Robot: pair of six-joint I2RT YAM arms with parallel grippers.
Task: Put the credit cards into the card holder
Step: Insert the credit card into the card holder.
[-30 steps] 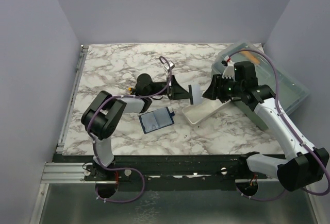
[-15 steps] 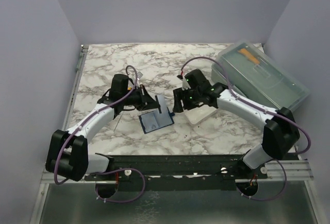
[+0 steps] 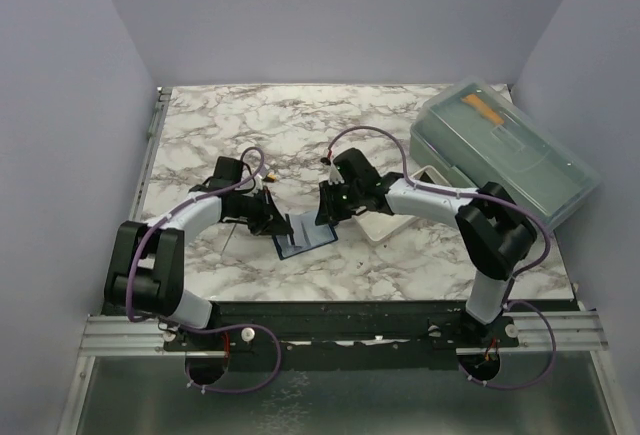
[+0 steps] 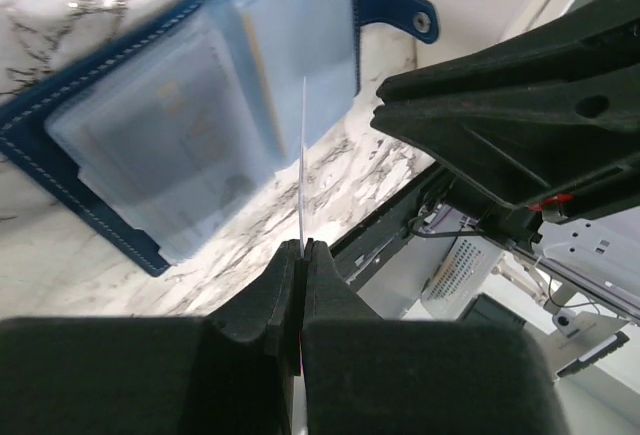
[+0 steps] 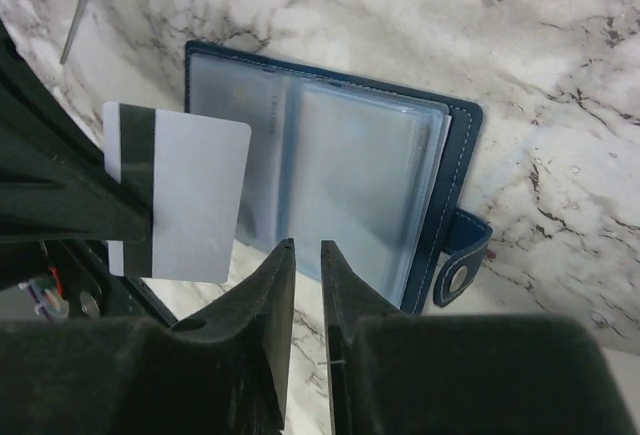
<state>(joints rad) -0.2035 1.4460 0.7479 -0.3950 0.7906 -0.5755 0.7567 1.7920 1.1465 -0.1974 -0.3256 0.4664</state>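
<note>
Having been swung in over the card holder [image 5: 350, 170] on the bench [image 3: 200, 135], 1 pale card [image 5: 185, 200] is pinched in the left jaws; the right jaws, narrowed but slightly parted, hold nothing; insertion is judged near.

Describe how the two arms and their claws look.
The left arm and right arm have white tubular links joined by bulky black joints, with a purple cable looping along each. The left claw and right claw are matte black, each with two flat-faced, wedge-shaped fingers.
</note>
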